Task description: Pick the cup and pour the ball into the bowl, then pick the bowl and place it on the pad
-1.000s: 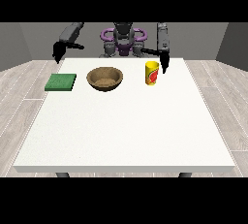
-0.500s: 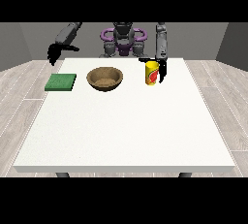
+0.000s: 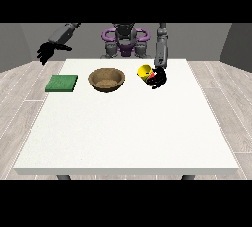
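Yellow cup (image 3: 145, 72) tilted toward wooden bowl (image 3: 106, 79), grasped by hand at view's right (image 3: 158, 78), likely starting pour. Green pad (image 3: 62, 83) beside bowl. Other hand (image 3: 47, 51) raised off surface (image 3: 128, 127), fingers unclear.

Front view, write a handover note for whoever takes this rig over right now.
Hand at the view's right: wrapped round the yellow cup, which is tilted toward the brown wooden bowl.
Hand at the view's left: raised off the white table, holding nothing.
Green square pad: beside the bowl, bare.
Done: cup grasped.
Left: pour the ball, not visible, into the bowl, then set the bowl on the pad.
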### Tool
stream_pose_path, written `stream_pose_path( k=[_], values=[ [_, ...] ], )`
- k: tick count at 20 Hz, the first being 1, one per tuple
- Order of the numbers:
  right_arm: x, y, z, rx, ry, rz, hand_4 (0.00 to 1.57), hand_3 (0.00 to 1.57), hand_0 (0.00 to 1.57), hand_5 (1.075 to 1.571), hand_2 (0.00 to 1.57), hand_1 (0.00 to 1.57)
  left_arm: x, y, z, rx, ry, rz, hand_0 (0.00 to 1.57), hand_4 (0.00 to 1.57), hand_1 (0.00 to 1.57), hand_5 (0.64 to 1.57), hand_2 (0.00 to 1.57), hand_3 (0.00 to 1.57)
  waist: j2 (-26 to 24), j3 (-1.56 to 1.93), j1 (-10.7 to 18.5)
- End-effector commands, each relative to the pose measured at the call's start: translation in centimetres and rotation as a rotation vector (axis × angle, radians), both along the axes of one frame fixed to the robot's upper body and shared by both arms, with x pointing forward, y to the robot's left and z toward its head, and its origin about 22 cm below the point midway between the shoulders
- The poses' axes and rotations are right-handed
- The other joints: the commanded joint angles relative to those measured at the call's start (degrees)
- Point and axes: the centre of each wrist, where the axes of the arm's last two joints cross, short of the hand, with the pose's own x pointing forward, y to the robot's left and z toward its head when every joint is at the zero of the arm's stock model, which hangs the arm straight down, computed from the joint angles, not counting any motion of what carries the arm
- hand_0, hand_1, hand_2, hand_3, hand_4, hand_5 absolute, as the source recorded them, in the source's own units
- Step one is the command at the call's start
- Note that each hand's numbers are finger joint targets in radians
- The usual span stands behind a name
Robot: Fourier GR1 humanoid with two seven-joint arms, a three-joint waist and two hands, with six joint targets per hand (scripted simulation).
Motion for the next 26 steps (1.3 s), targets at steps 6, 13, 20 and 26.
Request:
stream_pose_path(
  k=[6,13,20,26],
  values=[
    [-3.3,-6.1,-3.9,0.01,0.168,-0.124,0.0,0.0,0.0,1.556,0.0,0.0,-0.4,-4.7,-0.4,0.209,0.123,-0.009,1.35,0.99,1.35,1.532,1.57,1.57,-10.7,-0.1,5.3],
    [-6.8,-6.7,-8.6,0.009,0.349,-0.217,0.0,0.0,0.0,1.56,0.14,0.0,0.3,-8.2,1.5,0.427,0.218,-0.063,1.4,1.11,1.4,1.567,1.57,1.57,-20.3,-0.12,11.4],
    [-6.8,-7.3,-9.1,0.042,0.387,-0.236,0.0,0.0,0.0,1.558,0.04,0.0,0.9,-14.4,4.3,0.575,0.25,-0.063,1.37,1.11,1.37,1.566,1.57,1.57,-22.2,-0.19,13.3],
    [-6.1,-6.9,-8.8,0.034,0.37,-0.204,0.0,0.0,0.0,1.552,0.0,0.0,0.7,-15.3,4.7,0.692,0.214,-0.014,1.28,1.0,1.28,1.569,1.57,1.57,-21.6,-0.22,10.9]
  ],
)
